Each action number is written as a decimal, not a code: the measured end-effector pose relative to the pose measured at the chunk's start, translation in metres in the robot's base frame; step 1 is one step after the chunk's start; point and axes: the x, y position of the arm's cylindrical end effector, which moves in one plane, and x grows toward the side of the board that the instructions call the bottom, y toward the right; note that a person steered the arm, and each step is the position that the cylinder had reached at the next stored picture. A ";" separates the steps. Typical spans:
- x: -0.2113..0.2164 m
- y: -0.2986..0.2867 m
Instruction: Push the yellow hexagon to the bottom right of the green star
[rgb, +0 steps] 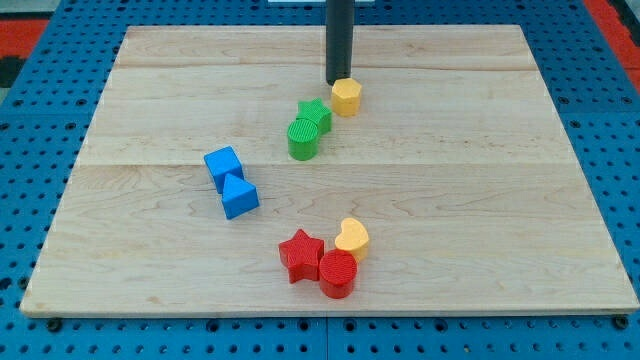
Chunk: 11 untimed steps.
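The yellow hexagon (347, 97) sits near the top middle of the wooden board (480, 200). It touches the upper right side of the green star (315, 115). A green cylinder (302, 138) lies against the star's lower left. My tip (337, 80) is just above and left of the yellow hexagon, touching or almost touching its top left edge. The dark rod rises straight up out of the view's top.
A blue cube (222, 165) and a blue triangle (239, 196) sit together left of centre. A red star (301, 255), a red cylinder (338, 273) and a yellow heart (352, 238) cluster near the view's bottom middle.
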 end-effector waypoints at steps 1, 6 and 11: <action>-0.016 0.001; 0.000 0.031; 0.093 0.008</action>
